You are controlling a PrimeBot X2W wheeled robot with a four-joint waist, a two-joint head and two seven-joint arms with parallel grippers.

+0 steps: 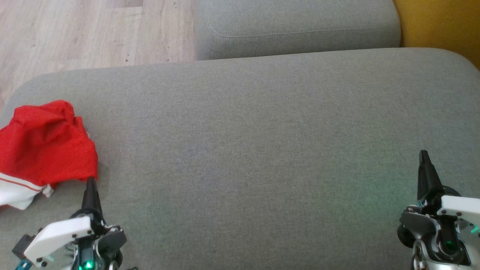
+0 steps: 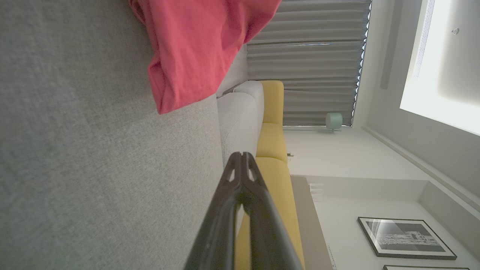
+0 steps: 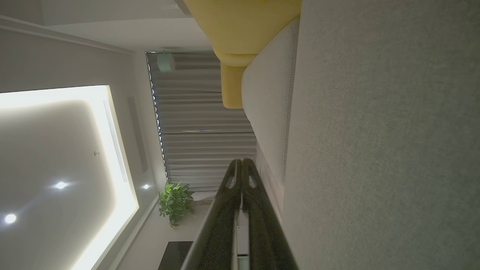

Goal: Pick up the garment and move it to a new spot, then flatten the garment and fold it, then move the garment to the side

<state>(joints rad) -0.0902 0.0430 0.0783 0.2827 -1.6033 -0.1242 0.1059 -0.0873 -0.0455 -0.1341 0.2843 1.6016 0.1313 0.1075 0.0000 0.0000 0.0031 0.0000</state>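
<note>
The garment [image 1: 45, 146] is red with a white striped edge and lies crumpled at the far left of the grey cushion [image 1: 255, 142]; its red cloth [image 2: 195, 48] hangs at the top of the left wrist view. My left gripper [image 1: 91, 183] is shut and empty, its tip just below the garment's lower right corner; its fingers [image 2: 242, 159] meet at the tips. At the lower right, my right gripper [image 1: 423, 154] is also shut on nothing, well away from the garment, with its fingers [image 3: 242, 165] pressed together.
A second grey cushion [image 1: 296, 26] lies beyond the first. Wooden floor [image 1: 75, 33] shows at the upper left and a yellow seat [image 1: 442, 26] at the upper right. The broad middle of the near cushion is bare fabric.
</note>
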